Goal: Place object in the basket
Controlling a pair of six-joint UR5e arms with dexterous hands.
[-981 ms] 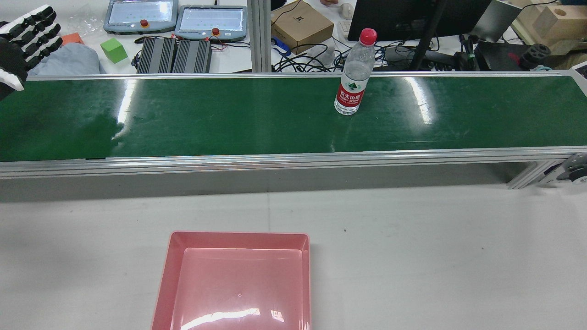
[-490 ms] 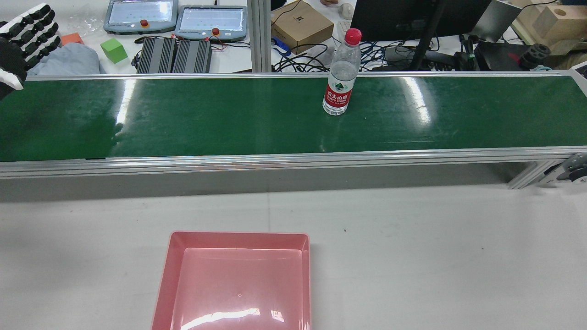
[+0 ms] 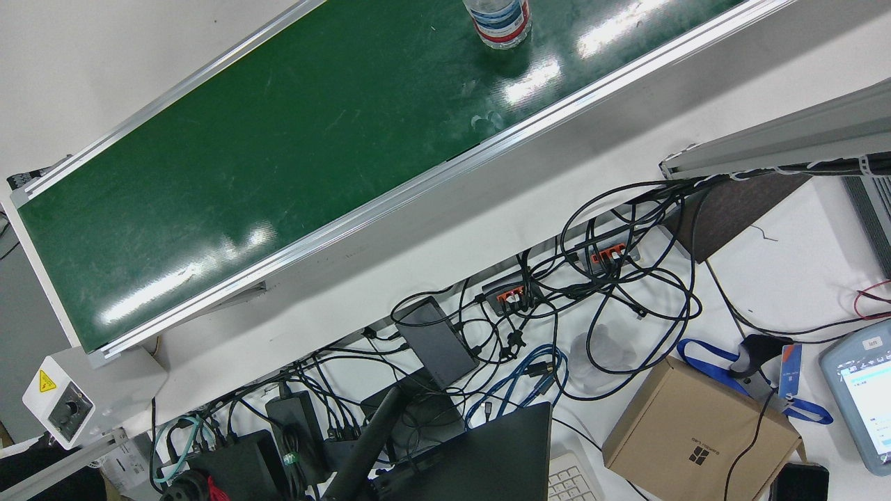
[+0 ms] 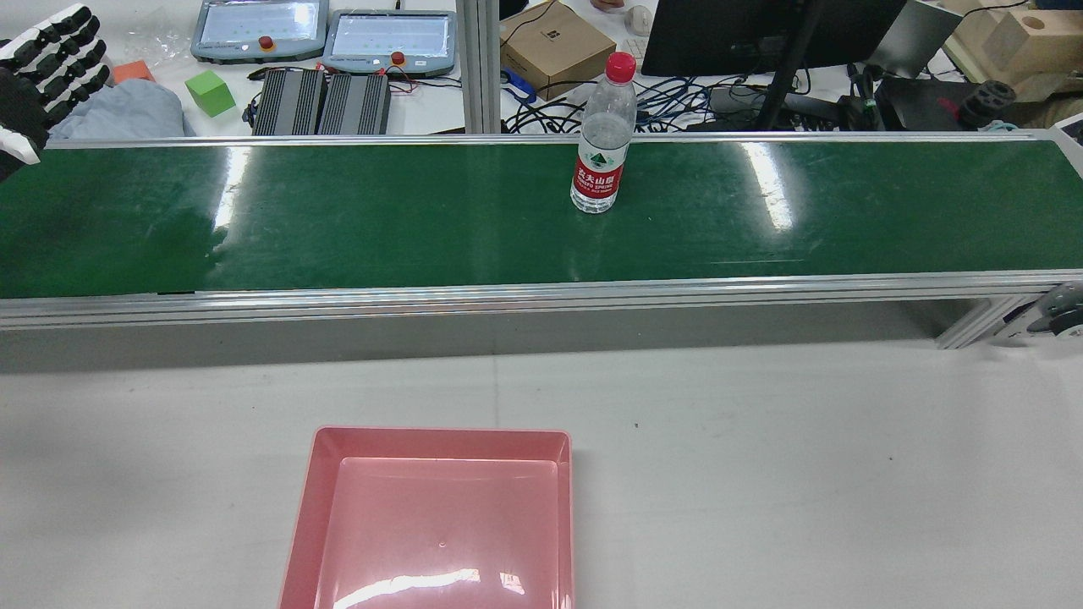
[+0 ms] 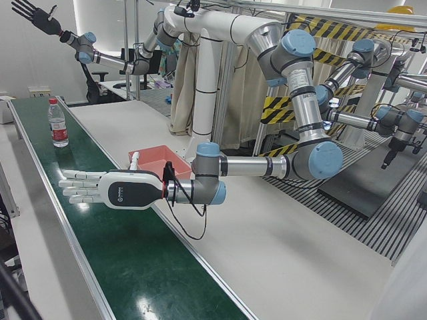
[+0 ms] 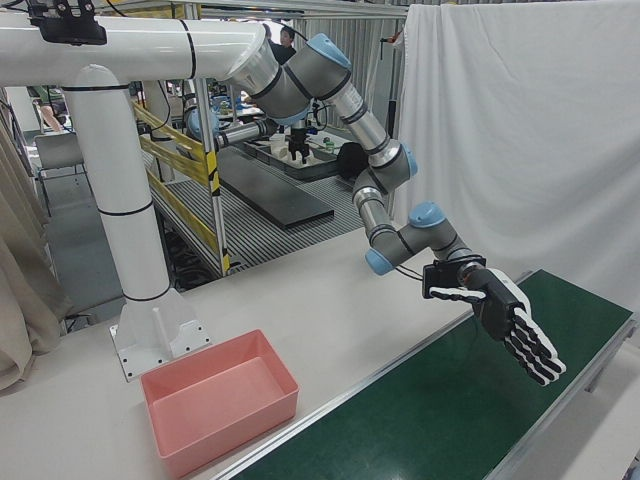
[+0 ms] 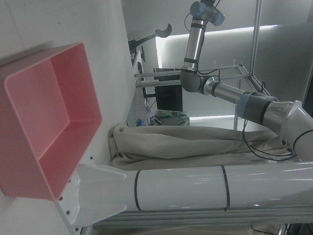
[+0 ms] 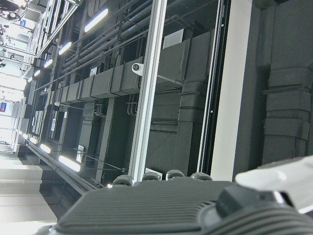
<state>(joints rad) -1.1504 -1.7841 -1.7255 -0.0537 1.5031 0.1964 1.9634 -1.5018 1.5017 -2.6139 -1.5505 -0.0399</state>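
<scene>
A clear water bottle (image 4: pixel 601 144) with a red cap and red label stands upright on the green conveyor belt (image 4: pixel 381 228), a little right of its middle. It also shows far down the belt (image 5: pixel 59 123) and at the front view's top edge (image 3: pixel 498 21). My left hand (image 4: pixel 44 63) hovers open over the belt's left end, fingers straight, holding nothing (image 5: pixel 100 189) (image 6: pixel 510 328). It is well apart from the bottle. My right hand (image 5: pixel 32 12) is raised high in the air, open and spread. The pink basket (image 4: pixel 440 433) sits empty on the white table before the belt (image 6: pixel 240 425).
The belt has raised aluminium rails (image 4: pixel 541 292) along both sides. The arm's white pedestal (image 6: pixel 140 300) stands beside the basket (image 7: pixel 90 98). Behind the belt are teach pendants (image 4: pixel 389 38), a cardboard box (image 4: pixel 554 46), a monitor and tangled cables (image 3: pixel 557 313).
The bottle has travelled left along the belt, toward my left hand. The left hand has stayed in place, still open.
</scene>
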